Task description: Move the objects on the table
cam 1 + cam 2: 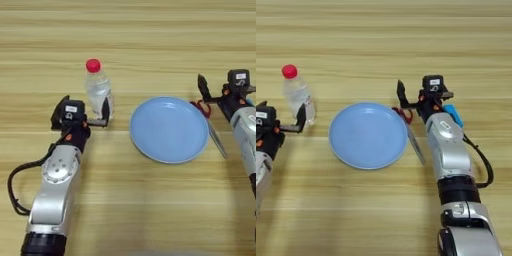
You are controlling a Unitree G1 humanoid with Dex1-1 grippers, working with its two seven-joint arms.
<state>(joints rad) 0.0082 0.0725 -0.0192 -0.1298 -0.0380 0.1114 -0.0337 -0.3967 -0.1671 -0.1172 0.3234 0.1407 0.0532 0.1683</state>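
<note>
left end effector [102, 114] sits open right at the bottle [98, 90], left of the plate [169, 129] on the tabletop [150, 30], bottle looks light and tippy so I'd grab mid-body, right end effector [408, 100] open over the scissors [412, 134]

Scissors [412, 135] partly under right arm, blue block [454, 114] mostly behind it; both hands open and empty.

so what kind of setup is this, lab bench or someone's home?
Probably a lab test bench: a bare wooden table with a few unrelated props spread out, a bottle, a blue plate and scissors, and nothing of the room in view.
</note>
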